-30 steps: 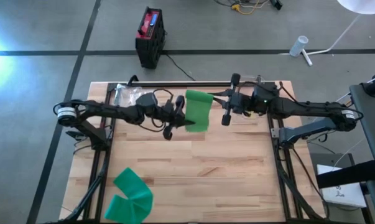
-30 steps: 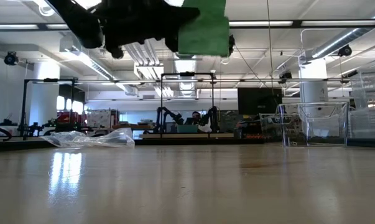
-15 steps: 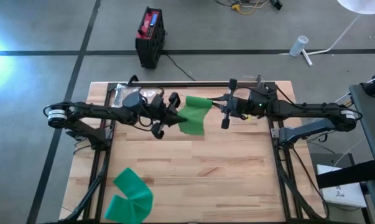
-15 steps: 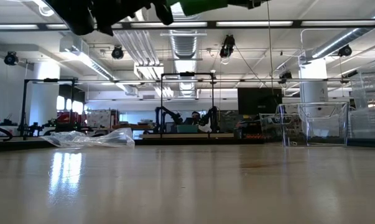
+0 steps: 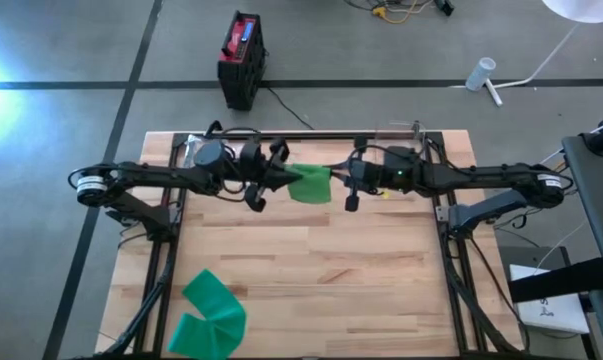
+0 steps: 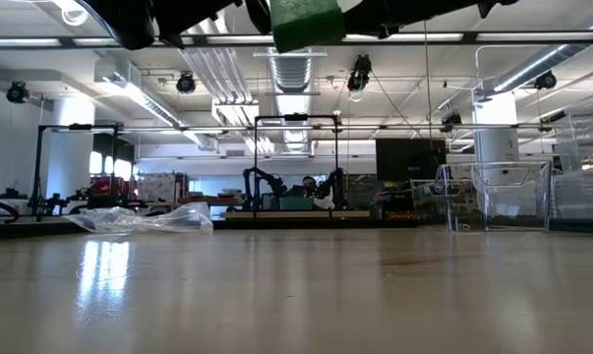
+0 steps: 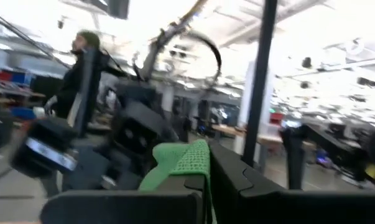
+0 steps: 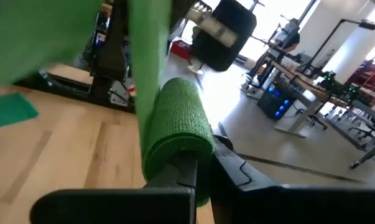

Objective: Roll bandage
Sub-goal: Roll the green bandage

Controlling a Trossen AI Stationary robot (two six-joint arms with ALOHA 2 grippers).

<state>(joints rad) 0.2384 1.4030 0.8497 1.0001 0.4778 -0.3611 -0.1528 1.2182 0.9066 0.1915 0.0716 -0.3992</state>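
A green mesh bandage (image 5: 309, 185) hangs in the air over the far half of the wooden table (image 5: 311, 270), between my two grippers. My left gripper (image 5: 279, 181) is shut on its left end and my right gripper (image 5: 347, 184) is shut on its right, rolled end. In the low view the bandage (image 6: 306, 20) shows high above the table, under the dark arms. The right wrist view shows the thick roll (image 8: 175, 134) and a flat strip (image 8: 150, 50) leading off it. My left gripper pinches the bandage's loose end (image 7: 186, 163) between its two fingers, coming from the table's left and tipped a little upward. The bandage is clear of the table. My right gripper pinches the rolled part (image 8: 178, 146) at one end of the roll, coming roughly level from the table's right. The roll is lifted clear, and the flat strip runs from it toward the left gripper.
A second green bandage (image 5: 209, 312) lies folded at the table's near left corner. A crumpled clear plastic bag (image 5: 203, 152) lies at the far left, and a clear box (image 6: 498, 197) stands at the far right. A black bar (image 5: 301, 133) runs along the far edge.
My right gripper has sunk and moved toward the left gripper, while my left gripper has risen and tipped up. The bandage, which hung as a wide sheet between them, is now a short bunch, higher above the table.
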